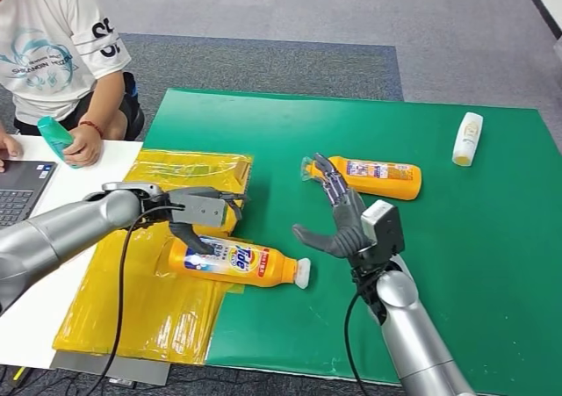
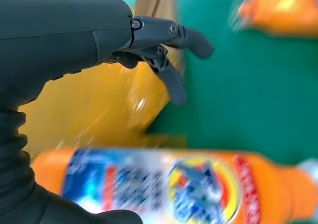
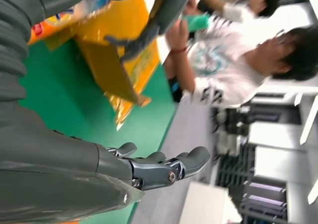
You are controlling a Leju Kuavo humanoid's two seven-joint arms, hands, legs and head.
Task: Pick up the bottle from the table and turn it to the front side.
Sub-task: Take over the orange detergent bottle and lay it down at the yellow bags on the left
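An orange Tide bottle (image 1: 232,262) lies on its side, label up, white cap pointing right; its base end rests on a yellow-taped piece of cardboard at the green mat's edge. My left hand (image 1: 198,216) hovers over the base end, with the fingers apart and curling down toward it. In the left wrist view the bottle (image 2: 187,189) lies blurred below the spread fingers (image 2: 172,80) of the left hand (image 2: 94,35). My right hand (image 1: 338,220) is raised to the right of the cap, open and holding nothing; the right wrist view shows the right hand (image 3: 94,169).
A second orange bottle (image 1: 374,178) lies beyond my right hand and a white bottle (image 1: 467,139) lies at the far right of the green mat (image 1: 398,273). At the far left, a person holds a teal bottle (image 1: 54,137) beside a laptop (image 1: 20,190).
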